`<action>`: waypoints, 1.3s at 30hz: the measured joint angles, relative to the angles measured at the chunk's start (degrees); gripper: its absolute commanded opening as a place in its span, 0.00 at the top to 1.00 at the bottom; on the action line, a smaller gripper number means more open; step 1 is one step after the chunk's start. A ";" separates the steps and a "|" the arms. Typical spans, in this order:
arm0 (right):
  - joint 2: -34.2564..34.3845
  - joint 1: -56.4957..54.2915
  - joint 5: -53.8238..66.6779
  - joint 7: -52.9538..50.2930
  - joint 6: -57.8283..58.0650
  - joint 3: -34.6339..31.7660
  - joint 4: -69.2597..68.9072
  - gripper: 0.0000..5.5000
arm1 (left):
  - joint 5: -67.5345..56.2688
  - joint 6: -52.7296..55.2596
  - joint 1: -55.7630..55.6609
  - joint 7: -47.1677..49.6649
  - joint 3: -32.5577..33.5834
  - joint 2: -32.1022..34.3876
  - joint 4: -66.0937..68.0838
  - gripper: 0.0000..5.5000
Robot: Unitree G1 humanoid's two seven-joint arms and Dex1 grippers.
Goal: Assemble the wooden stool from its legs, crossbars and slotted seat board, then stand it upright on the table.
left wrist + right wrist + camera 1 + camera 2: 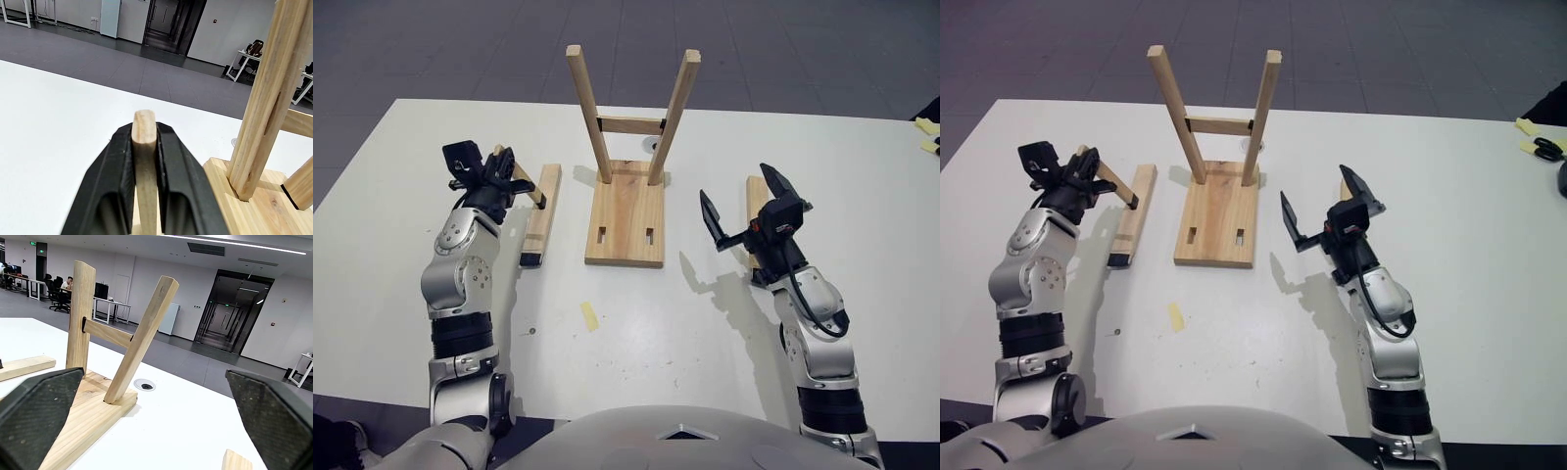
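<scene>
Trouble looks likeliest on the left: the left tool is clamped tight on a wooden bar, gripped near one end, so it could twist when pressed into a joint. A loose leg lies just beside. The right tool gapes wide, empty, above another leg. The seat board lies flat on the tabletop, 2 legs and 1 crossbar fitted; a careless nudge could skew them. 2 near slots stand open.
</scene>
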 measured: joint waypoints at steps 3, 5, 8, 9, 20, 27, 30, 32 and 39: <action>0.01 0.00 0.00 0.00 0.00 0.06 0.00 0.02 | 0.27 -0.34 -0.40 -0.58 0.14 0.16 0.82 0.92; 0.03 0.00 -0.05 0.00 0.00 0.10 0.00 0.02 | 0.54 -0.42 -0.52 -0.82 0.15 0.29 0.99 0.92; 0.10 0.00 -0.13 0.00 0.00 0.13 0.00 0.02 | 1.04 -0.42 -0.44 -0.97 0.15 0.33 0.90 0.92; 0.11 -0.01 -0.14 0.00 -0.01 0.14 0.00 0.02 | 1.12 -0.42 -0.25 -0.97 0.15 0.34 0.70 0.92; 0.15 -0.14 -1.15 -0.20 -0.10 0.11 -0.01 0.02 | 4.55 -0.53 2.89 -1.45 -1.63 0.25 -3.51 0.92; 0.18 -1.10 -1.29 -0.55 -0.10 -0.48 -0.13 0.02 | 7.89 -7.50 6.94 -2.97 -4.84 -0.30 -2.69 0.92; 0.11 -2.00 -1.29 -1.04 -0.10 -1.23 -0.17 0.02 | 8.39 -10.71 8.42 -3.55 -5.33 -0.65 -2.03 0.92; 0.06 -2.23 -1.29 -1.13 -0.09 -1.52 -0.25 0.02 | 8.83 -10.92 8.51 -3.51 -5.71 -0.78 -2.01 0.92; -0.18 -2.47 -1.29 -1.09 -0.09 -1.64 -0.36 0.02 | 8.85 -8.38 5.58 -4.22 -5.99 0.65 -0.23 0.92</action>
